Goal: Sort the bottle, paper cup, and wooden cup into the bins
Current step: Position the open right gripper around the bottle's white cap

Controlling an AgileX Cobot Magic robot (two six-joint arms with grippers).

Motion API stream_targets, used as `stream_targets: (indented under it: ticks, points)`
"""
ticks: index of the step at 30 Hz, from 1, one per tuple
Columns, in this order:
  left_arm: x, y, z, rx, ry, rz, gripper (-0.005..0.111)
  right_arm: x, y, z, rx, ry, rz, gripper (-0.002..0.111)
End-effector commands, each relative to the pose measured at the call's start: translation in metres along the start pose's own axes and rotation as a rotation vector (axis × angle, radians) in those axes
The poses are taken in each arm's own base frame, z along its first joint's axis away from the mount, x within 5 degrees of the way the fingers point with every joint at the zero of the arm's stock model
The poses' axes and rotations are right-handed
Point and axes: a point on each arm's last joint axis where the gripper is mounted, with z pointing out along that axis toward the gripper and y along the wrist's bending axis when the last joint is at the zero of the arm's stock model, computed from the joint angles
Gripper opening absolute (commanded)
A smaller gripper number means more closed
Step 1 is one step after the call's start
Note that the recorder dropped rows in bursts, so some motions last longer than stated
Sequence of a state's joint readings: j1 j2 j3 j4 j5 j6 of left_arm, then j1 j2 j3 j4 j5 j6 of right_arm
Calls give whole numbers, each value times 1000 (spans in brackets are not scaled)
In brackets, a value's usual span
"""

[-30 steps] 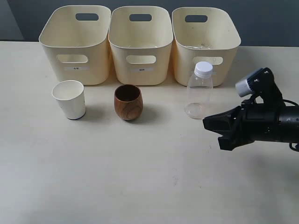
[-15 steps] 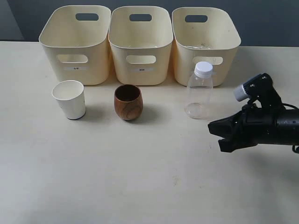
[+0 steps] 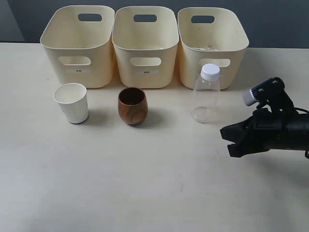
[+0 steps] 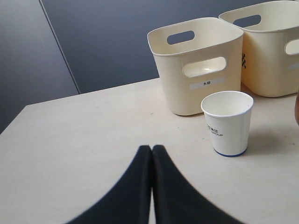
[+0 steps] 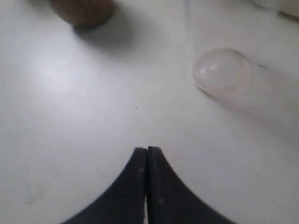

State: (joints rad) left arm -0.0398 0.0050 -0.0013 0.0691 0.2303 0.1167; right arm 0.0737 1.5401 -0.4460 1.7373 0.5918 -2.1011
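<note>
The clear bottle (image 3: 205,94) with a white cap stands upright in front of the right bin (image 3: 212,46). The reddish-brown wooden cup (image 3: 132,105) sits before the middle bin (image 3: 145,46), and the white paper cup (image 3: 72,102) before the left bin (image 3: 79,46). My right gripper (image 3: 228,139) is shut and empty, low over the table to the right of the bottle. The right wrist view shows the bottle's base (image 5: 223,73) and the wooden cup's edge (image 5: 83,11) beyond the shut tips (image 5: 147,150). My left gripper (image 4: 152,148) is shut and empty, short of the paper cup (image 4: 227,122).
The three cream bins stand in a row at the back of the pale table (image 3: 145,183). A dark wall rises behind them. The left wrist view shows the left bin (image 4: 198,63) and part of a second bin (image 4: 271,46).
My right gripper has drawn back to the right and slightly down, away from the bottle. The bottle, cups and bins have not moved.
</note>
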Motion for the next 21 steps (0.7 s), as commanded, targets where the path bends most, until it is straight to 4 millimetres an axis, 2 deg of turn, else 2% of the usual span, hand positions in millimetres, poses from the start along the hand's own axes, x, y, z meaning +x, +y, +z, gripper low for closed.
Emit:
stream_targets:
  ticks: [1, 6, 12, 15, 21]
  points:
    - [0, 0, 0, 2, -11, -1, 0, -6, 10, -1, -111, -72, -4, -1]
    - [0, 0, 0, 2, -11, -1, 0, -2, 10, 5, -157, -65, 22, -1]
    - [0, 0, 0, 2, -11, -1, 0, 14, -2, 30, -185, 27, 97, -1]
    - [0, 0, 0, 2, -11, -1, 0, 10, -7, 36, -192, 24, 99, -1]
    - [0, 0, 0, 2, -10, -1, 0, -2, -9, 36, -198, -18, 75, -1]
